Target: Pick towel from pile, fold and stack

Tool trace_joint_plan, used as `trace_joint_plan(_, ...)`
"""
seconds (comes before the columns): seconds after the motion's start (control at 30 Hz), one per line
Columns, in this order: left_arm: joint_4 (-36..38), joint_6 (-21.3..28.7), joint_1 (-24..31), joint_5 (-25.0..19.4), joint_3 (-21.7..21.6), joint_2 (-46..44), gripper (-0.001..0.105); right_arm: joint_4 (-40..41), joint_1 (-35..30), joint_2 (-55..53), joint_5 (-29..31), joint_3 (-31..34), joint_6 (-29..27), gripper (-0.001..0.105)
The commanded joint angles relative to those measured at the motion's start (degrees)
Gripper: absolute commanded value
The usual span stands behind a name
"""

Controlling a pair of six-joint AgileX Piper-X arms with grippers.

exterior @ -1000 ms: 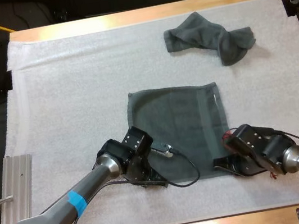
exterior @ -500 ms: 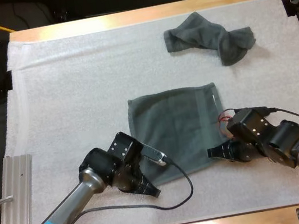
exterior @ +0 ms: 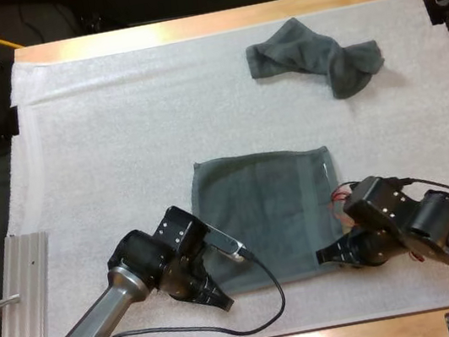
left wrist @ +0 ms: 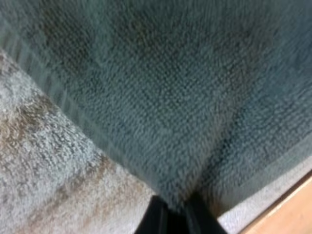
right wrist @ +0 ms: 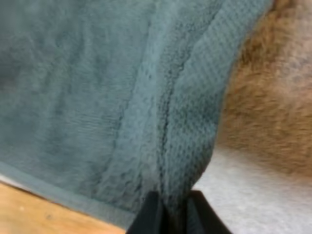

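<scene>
High view: left tool [exterior: 223, 300], right tool [exterior: 325, 255] pinch flat towel [exterior: 270, 212].

Left half of the mat [exterior: 102, 153] is wide open; crumpled towel [exterior: 313, 56] hogs the far-right corner, flat towel [exterior: 267, 213] the near-edge middle.

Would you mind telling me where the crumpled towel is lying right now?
In the high view, the crumpled towel lies on the white mat toward its far right, apart from the flat towel spread on the near side.
</scene>
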Motion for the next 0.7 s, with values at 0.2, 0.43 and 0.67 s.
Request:
trace_joint_plan(0.2, -7.71, 0.32, 1.81, 4.51, -3.45, 2.23, 0.000, -8.55, -3.90, 2.82, -1.77, -0.44, 6.72, 0.000)
trace_joint_plan(0.43, -11.06, 2.29, 9.30, 8.49, -10.89, 12.13, 0.000, -14.41, -12.22, 9.55, -7.63, -0.44, 8.86, 0.000)
trace_joint_plan(0.67, -11.12, 2.89, 14.56, 11.11, -18.99, 22.93, 0.000, -22.60, -18.17, 15.44, -10.83, -0.44, 12.33, 0.000)
